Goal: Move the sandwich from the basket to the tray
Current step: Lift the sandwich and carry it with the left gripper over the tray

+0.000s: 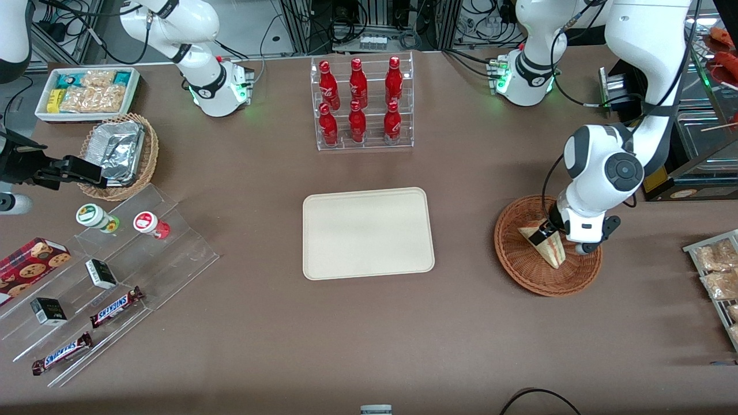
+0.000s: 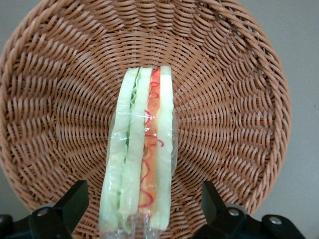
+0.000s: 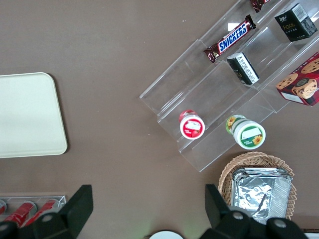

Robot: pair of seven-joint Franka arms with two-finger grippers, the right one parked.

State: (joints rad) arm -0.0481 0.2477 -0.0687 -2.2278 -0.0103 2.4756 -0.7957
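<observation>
One wrapped sandwich in basket, open pincer astride.

Six red bottles, two Snickers bars, two wicker baskets, one tray, one sandwich

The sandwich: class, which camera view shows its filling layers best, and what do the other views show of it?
The left wrist view: the sandwich lies near its middle, cut edge up, in the basket, between the open gripper fingers. The front view shows only a small wedge partly hidden by the arm. The right wrist view does not show it.
</observation>
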